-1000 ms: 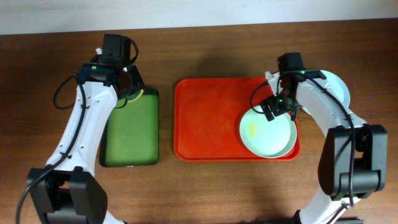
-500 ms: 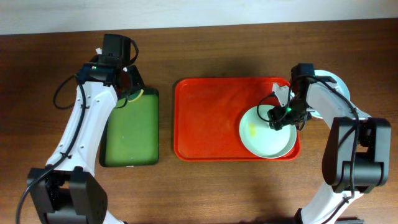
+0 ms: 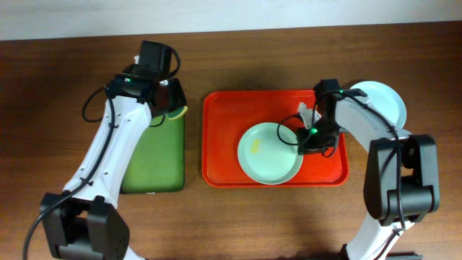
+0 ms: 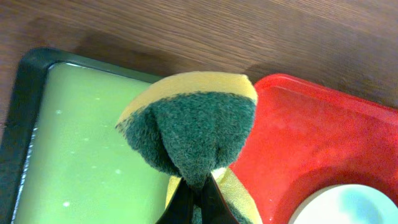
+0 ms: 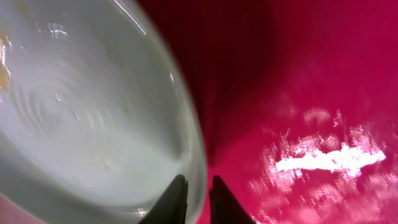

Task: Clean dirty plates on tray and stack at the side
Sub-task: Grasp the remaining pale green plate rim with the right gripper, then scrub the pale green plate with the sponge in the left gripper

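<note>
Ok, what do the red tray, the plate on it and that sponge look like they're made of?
The red tray looks like glossy plastic, given its bright highlights. The plate is smooth and shiny, plastic or glazed ceramic; can't tell which. The sponge is yellow foam with a coarse green scouring face.

A dark brown wooden desk (image 3: 43, 87) fills almost the whole overhead view, its grain running from the left edge to the right edge. Beyond the far edge lies a narrow pale strip (image 3: 231, 14), whitish and plain; whether it is wall or floor cannot be told. The light is even and soft, leaving only faint, blurred shadows on the wood.
</note>
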Tool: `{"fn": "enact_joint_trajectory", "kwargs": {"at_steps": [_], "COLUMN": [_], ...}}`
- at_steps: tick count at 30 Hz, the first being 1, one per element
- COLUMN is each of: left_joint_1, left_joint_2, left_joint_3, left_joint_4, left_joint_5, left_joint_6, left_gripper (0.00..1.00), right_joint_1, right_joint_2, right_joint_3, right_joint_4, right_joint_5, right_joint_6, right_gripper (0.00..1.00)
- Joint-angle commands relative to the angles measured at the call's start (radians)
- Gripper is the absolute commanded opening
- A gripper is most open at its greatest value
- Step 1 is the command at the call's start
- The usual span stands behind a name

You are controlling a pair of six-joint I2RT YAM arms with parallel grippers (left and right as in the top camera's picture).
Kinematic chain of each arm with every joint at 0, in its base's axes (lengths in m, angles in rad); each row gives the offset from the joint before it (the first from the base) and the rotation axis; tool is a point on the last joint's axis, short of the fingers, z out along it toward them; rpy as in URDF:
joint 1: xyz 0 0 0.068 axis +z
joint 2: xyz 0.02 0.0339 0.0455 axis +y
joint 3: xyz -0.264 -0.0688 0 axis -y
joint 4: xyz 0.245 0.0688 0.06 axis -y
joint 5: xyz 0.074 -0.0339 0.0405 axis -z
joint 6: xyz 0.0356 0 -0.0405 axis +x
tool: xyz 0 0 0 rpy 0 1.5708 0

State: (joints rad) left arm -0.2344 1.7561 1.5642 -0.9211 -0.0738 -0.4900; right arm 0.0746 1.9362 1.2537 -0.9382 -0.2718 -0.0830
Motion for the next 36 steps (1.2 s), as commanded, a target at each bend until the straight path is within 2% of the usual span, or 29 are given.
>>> {"fn": "enact_joint_trajectory", "kwargs": {"at_steps": [1,3,5,7,9,12,15,17,22,31,33,35,36], "left_joint_1": [-0.074,-0.148,-0.200,-0.235,-0.262,-0.294,-0.296,-0.296,-0.322,-0.352,-0.345,-0.344,-0.345], "left_joint_2": [0.006,0.028,0.064,0.093,0.097,0.097,0.097,0.107,0.213,0.392,0.408,0.407,0.407], "left_joint_3": [0.007,0.007,0.007,0.007,0.007,0.007,0.007,0.006,0.006,0.006,0.006,0.006,0.008], "left_joint_4": [0.007,0.014,0.022,0.022,0.023,0.026,0.024,0.026,0.043,0.181,0.185,0.176,0.168], "left_joint_5": [0.023,0.053,0.053,0.060,0.067,0.068,0.098,0.132,0.142,0.135,0.053,-0.161,-0.217], "left_joint_6": [0.017,0.016,0.017,0.018,0.036,0.036,0.036,0.036,0.035,0.035,0.036,0.036,0.037], "left_gripper": [0.00,0.00,0.00,0.00,0.00,0.00,0.00,0.00,0.00,0.00,0.00,0.00,0.00], "right_joint_1": [0.060,0.126,0.164,0.180,0.181,0.181,0.181,0.181,0.181,0.181,0.181,0.181,0.181], "right_joint_2": [0.006,0.006,0.006,0.006,0.007,0.008,0.008,0.008,0.008,0.008,0.008,0.008,0.008], "right_joint_3": [-0.004,-0.004,-0.005,-0.005,-0.008,-0.051,-0.066,-0.066,-0.066,-0.066,-0.066,-0.066,-0.066], "right_joint_4": [0.054,0.121,0.146,0.097,0.054,0.086,0.110,0.168,0.279,0.300,0.299,0.299,0.299], "right_joint_5": [0.021,0.022,0.078,0.089,0.089,0.089,0.085,0.080,0.074,0.074,0.074,0.074,0.074], "right_joint_6": [0.152,0.162,0.254,0.287,0.287,0.301,0.309,0.362,0.362,0.380,0.380,0.380,0.380], "right_gripper": [0.13,0.12,0.11,0.22,0.22,0.22,0.04,0.04,0.04,0.04,0.04,0.04,0.04]}}
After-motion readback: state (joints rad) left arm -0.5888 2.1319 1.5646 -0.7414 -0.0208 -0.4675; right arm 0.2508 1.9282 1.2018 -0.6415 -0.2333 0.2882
